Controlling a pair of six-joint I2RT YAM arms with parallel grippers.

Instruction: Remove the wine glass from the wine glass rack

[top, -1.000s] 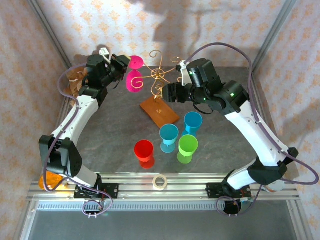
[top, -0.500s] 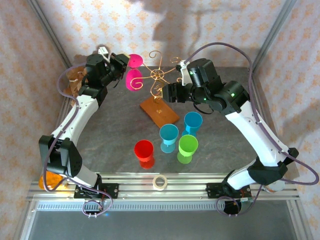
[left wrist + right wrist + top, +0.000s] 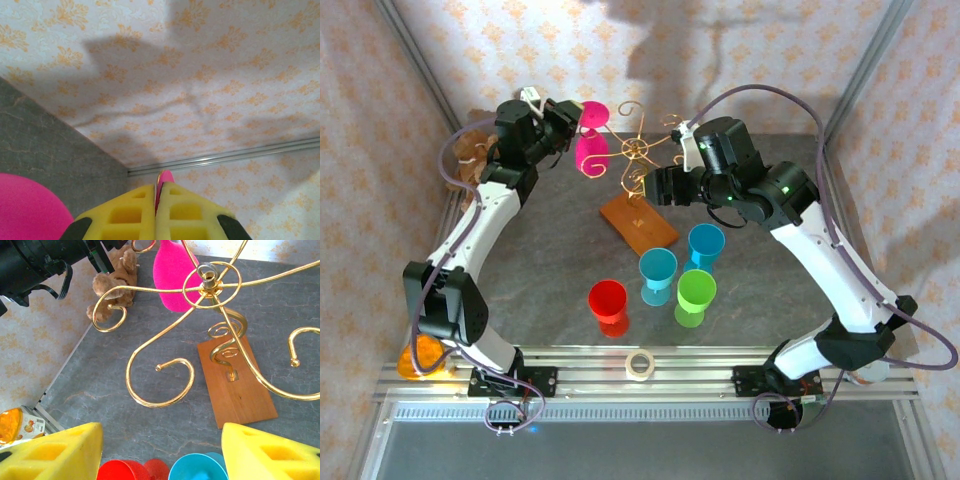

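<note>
From above, the left hand point(image 3: 563, 125) is raised at the far left of the tabletop point(image 3: 540, 260), right against the pink glass point(image 3: 590, 155). The glass sits just left of the rack point(image 3: 636, 150), among its outer scrolls, with its foot farther up the picture than its bowl; whether it touches the wire cannot be told from here. The right hand point(image 3: 658, 187) hovers just right of the rack's post, over the far end of the wooden base point(image 3: 638, 222). Nearer the arm bases stand a red cup point(image 3: 608, 300), a green cup point(image 3: 696, 292) and two blue cups point(image 3: 658, 270) point(image 3: 706, 245), with a tape roll point(image 3: 639, 365) on the front rail and a bear point(image 3: 470, 155) at the far left. In the left wrist view, the left hand point(image 3: 156, 189) has its yellow fingers point(image 3: 127, 215) pressed together on a thin pink sliver, the foot of the glass point(image 3: 165, 176); the pink bowl bulges at the lower left, and patterned wall lies beyond. In the right wrist view, the right hand point(image 3: 161, 432) is spread wide, holding nothing, one yellow finger point(image 3: 60, 450) at each lower corner. Between them rises the rack point(image 3: 209, 277), its base point(image 3: 235, 382) flat on the tabletop. The glass point(image 3: 175, 275) hangs beyond the hub, the bear point(image 3: 115, 285) lies farther left, and the red cup point(image 3: 125, 471) and a blue cup point(image 3: 197, 470) show at the bottom edge.
</note>
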